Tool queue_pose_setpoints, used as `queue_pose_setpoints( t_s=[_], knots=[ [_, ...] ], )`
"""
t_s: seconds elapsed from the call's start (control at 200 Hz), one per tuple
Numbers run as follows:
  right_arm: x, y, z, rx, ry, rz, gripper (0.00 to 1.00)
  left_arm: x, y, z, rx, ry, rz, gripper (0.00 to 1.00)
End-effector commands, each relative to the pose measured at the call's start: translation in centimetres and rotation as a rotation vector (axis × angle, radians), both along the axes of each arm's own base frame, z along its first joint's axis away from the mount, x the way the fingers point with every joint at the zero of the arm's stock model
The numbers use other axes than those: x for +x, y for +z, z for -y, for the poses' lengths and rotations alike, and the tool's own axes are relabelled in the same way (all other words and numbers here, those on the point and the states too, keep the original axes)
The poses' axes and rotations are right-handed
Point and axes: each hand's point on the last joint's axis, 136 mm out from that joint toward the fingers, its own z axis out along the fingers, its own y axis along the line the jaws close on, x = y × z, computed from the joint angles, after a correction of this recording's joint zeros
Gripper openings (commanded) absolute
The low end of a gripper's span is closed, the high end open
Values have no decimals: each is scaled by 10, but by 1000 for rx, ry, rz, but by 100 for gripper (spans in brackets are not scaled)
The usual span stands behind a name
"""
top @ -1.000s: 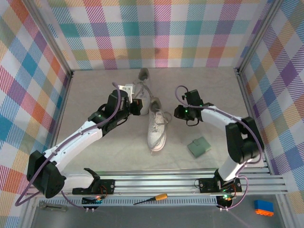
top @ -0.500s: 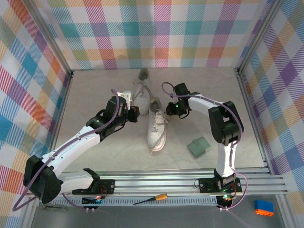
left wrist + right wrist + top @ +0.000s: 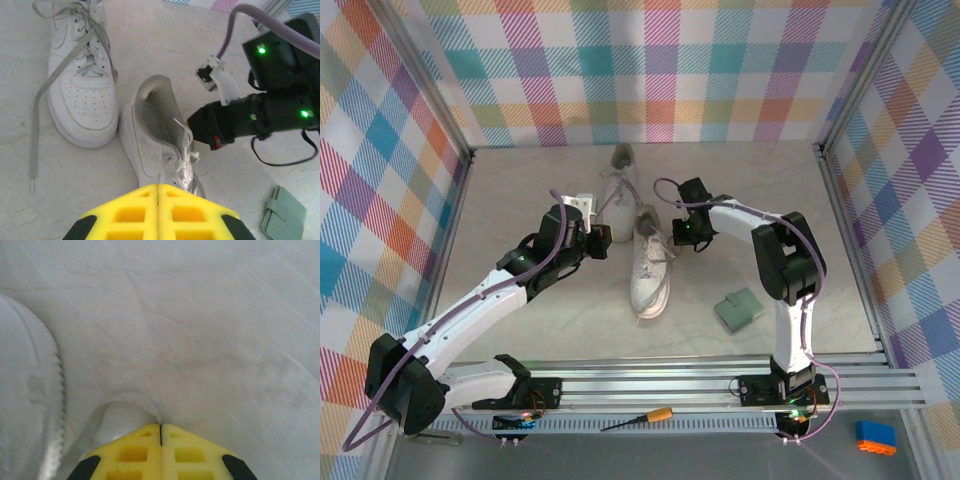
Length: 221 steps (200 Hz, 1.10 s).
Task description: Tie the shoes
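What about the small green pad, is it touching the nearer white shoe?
Apart. The top view shows a strip of bare table between the green pad and the nearer shoe.

Non-task items: work surface and front rail area

A small green square pad lies flat on the pale grey table, right of centre and towards the near edge; the left wrist view shows it at the lower right corner. Plaid-patterned walls enclose the table at rear and both sides. Ahead of the aluminium rails: a screwdriver with an orange-yellow handle at centre, a blue-and-orange block at right, a grey metal tool at left.
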Motion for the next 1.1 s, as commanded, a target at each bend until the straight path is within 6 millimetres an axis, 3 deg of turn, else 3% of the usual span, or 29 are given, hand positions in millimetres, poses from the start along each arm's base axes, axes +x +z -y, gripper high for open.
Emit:
queue_pose_setpoints(
  t_s=[0.0,0.165,0.415,0.635,0.735,0.885,0.985,1.1],
  knots=[
    [-5,29,22,-27,-96,95,0,-3,5,-3,2,5,20,7],
    [-32,49,42,6,-186,152,0,-6,3,1,-3,-30,24,7],
    [-81,48,63,53,-265,117,0,-9,-2,18,-21,-120,8,7],
    [-115,28,56,41,-191,-42,0,-8,-6,27,-24,-153,-10,8],
    [-129,21,47,35,-128,-125,10,-8,-8,28,-21,-158,-18,9],
    [-117,36,59,-11,-156,10,25,-7,-7,24,-18,-136,-11,11],
    [-101,54,57,1,-145,109,26,-5,-5,17,-15,-97,-3,13],
    [-79,68,37,34,-59,152,23,-3,-4,11,-13,-63,3,13]
  ],
)
